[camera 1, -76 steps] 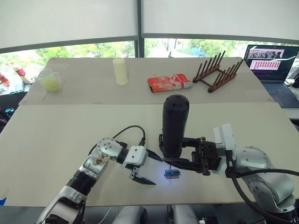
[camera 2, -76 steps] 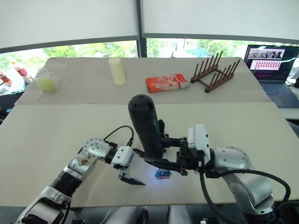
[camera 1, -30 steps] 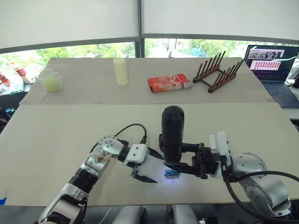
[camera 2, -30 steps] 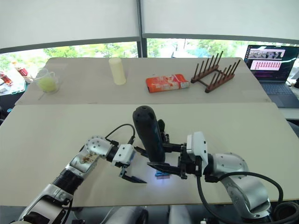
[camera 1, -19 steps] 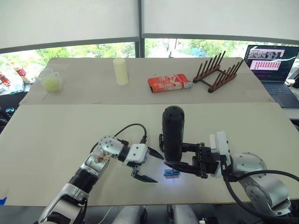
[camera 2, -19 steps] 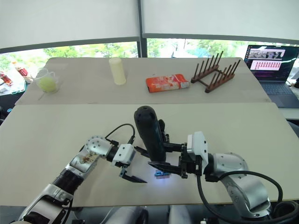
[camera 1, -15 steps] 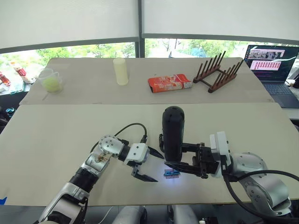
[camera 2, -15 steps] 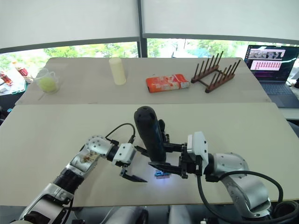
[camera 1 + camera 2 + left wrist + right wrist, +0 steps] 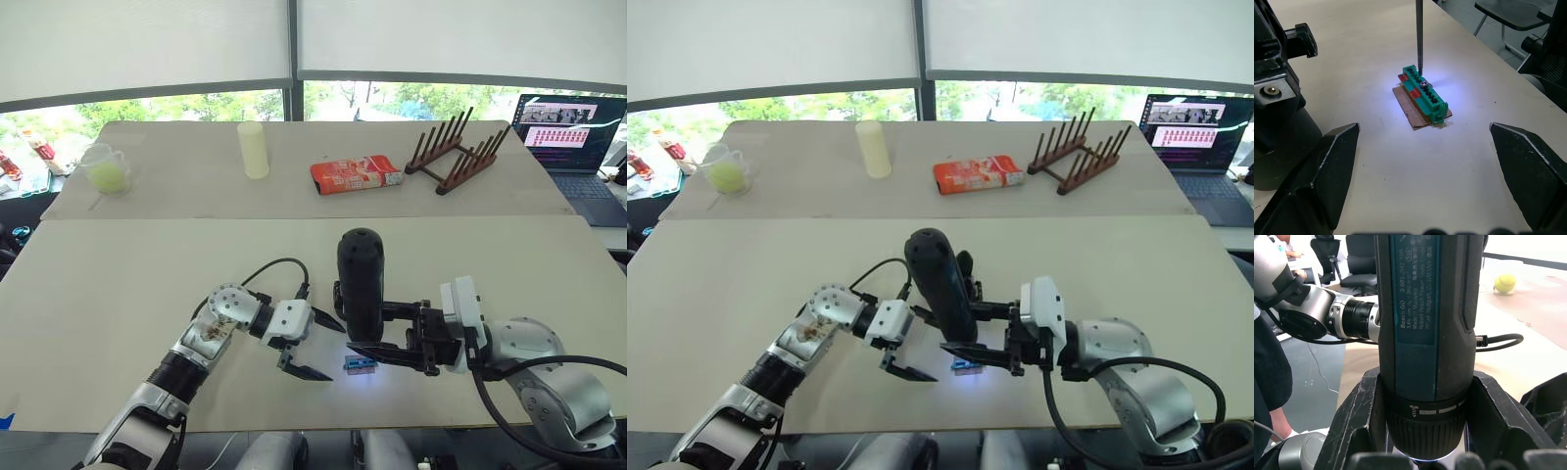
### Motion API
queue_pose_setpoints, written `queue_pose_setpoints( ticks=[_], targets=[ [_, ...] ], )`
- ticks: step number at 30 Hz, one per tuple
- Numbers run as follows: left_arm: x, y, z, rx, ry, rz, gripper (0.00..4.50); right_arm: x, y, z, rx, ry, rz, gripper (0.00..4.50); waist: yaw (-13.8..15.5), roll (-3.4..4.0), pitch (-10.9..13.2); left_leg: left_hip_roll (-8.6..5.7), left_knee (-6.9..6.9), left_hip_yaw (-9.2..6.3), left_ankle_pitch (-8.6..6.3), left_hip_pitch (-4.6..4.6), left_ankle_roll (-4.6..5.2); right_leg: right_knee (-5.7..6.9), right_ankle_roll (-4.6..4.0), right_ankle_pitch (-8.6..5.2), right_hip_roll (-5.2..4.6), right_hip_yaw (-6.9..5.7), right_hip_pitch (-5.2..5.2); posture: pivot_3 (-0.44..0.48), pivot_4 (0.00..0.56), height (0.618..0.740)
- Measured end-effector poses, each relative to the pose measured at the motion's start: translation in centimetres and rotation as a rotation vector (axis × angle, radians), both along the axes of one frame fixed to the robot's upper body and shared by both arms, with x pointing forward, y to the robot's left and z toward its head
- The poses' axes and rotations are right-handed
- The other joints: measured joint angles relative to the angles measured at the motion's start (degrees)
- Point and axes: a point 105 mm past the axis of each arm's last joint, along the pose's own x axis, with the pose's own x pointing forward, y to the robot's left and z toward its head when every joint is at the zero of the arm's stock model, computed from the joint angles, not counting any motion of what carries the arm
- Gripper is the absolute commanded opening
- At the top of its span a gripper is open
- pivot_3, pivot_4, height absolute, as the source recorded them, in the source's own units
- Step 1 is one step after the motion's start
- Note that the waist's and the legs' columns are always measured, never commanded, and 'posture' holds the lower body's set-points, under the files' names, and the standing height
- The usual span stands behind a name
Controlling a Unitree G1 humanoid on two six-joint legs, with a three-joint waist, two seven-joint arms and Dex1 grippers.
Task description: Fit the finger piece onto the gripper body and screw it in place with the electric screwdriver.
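From the head views, the right gripper [image 9: 392, 333] has its jaws clamped around the electric screwdriver [image 9: 361, 282], a thick matte-black cylinder with a rounded top, held upright over the pale bench [image 9: 118, 294]. Just below its tip lies a small green-and-black rectangular block [image 9: 360, 364], lit by the tool's light. The left gripper [image 9: 313, 346] hovers close beside it, jaws spread wide and holding nothing. The gripper body, a black blocky assembly, is plainly visible to the right of the screwdriver; I cannot pick out the finger piece.

In the left wrist view, the screwdriver's thin metal bit [image 9: 1419, 34] comes down onto a small silver screw [image 9: 1423, 84] sitting on the green block [image 9: 1425, 95]. The dark round base of the gripper body [image 9: 1278, 142] stands near, apart from the block. My worry is that the bit presses off-centre and the loose block skids or the screw tips away.

In the right wrist view, the black fingers [image 9: 1359, 416] hug the screwdriver's blue-labelled barrel [image 9: 1420, 318] low down near its collar. With the grip so low on a tall tool, I think it could lean or twist in the jaws.
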Motion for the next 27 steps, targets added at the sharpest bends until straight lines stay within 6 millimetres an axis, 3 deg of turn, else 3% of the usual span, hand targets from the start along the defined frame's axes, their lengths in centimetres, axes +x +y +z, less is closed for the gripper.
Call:
queue_pose_setpoints(
  ticks=[9,27],
  targets=[
    [0.0,-0.1,0.0,-0.003,0.000,0.000,4.50,-0.1,0.7,1.6,0.043,-0.013,0.011,1.90,0.0,0.00,0.0,0.01,0.00,0.00,0.00,-0.01,0.00,-0.01,0.00,0.00,-0.03,0.00,-0.01,0.000,0.150,0.740],
    [0.0,0.0,0.0,0.001,0.001,0.002,4.50,0.0,0.8,1.1,0.045,0.006,-0.007,1.90,0.0,0.00,0.0,-0.01,0.02,0.00,0.00,0.00,0.00,0.00,0.00,0.00,0.00,0.00,0.00,0.000,0.150,0.740]
  ],
)
